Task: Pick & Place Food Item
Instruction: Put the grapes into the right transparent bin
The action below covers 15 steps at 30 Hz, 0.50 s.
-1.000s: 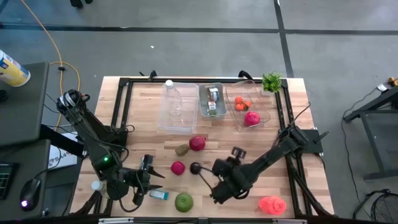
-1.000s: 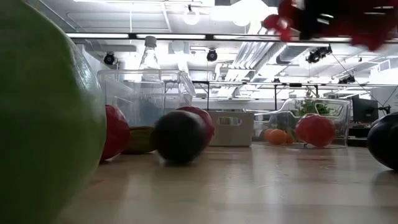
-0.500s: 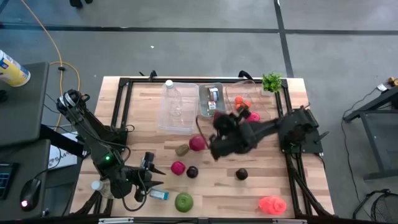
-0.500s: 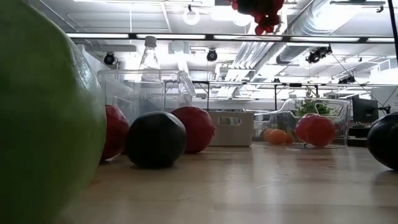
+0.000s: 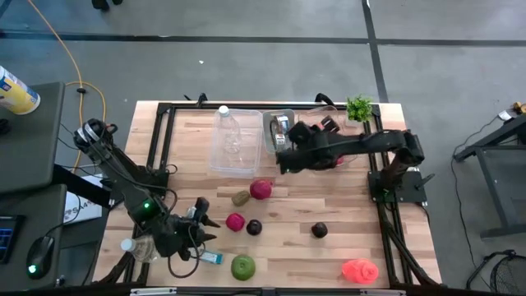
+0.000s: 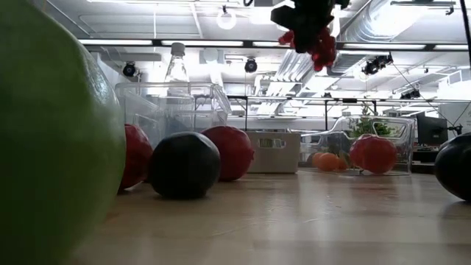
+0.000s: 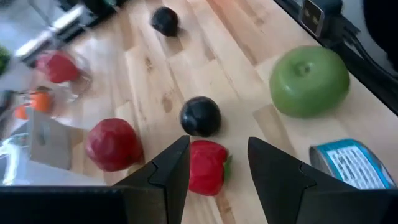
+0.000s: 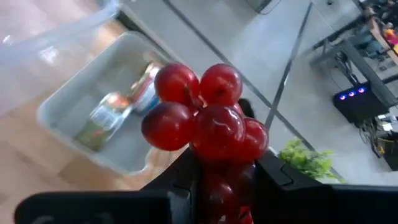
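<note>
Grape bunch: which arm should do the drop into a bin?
Right. The right gripper is shut on the grape bunch, raised by the gray bin and the clear fruit bin. The left gripper is open near the red pepper.

My overhead camera looks down on the table (image 5: pixel 329 247) at a slant; my low one sits level behind the green apple (image 6: pixel 51 140), which both share.

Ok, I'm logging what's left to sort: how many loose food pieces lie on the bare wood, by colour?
Red: 2, round red fruit, red pepper
Black: 2, left dark plum, right dark plum
Green: 1, green apple
Brown: 1, brown oval piece
Pink: 1, pink lumpy piece
Total: 7
Excluded: held red grape bunch
</note>
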### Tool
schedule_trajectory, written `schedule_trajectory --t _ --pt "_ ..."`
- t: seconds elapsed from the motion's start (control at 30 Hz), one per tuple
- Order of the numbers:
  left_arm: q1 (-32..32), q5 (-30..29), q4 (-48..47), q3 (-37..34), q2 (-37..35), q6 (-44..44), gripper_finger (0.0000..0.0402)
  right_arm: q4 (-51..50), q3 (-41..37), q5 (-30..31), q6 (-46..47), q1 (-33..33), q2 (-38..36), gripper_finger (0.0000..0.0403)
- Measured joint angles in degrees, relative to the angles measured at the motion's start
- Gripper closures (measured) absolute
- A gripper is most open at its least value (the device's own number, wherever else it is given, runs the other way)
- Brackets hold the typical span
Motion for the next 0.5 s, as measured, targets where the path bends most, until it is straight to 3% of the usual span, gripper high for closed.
schedule_trajectory --t 0.13,0.27,0.5 --pt "3.07 4.58 -0.58 -0.21 0.00 4.08 0.0249 -0.10 -3.10 0.03 -1.10 -2.39 -4.65 0.0329" --pt "6.48 5.31 -1.37 -0.28 0.02 7.38 0.0249 0.44 -8.22 0.10 0.48 -3.80 -11.24 0.0329" --pt "13.34 7.68 -1.51 -0.28 -0.26 12.38 0.0249 1.70 -21.39 -0.43 9.01 -3.20 -21.78 0.0329"
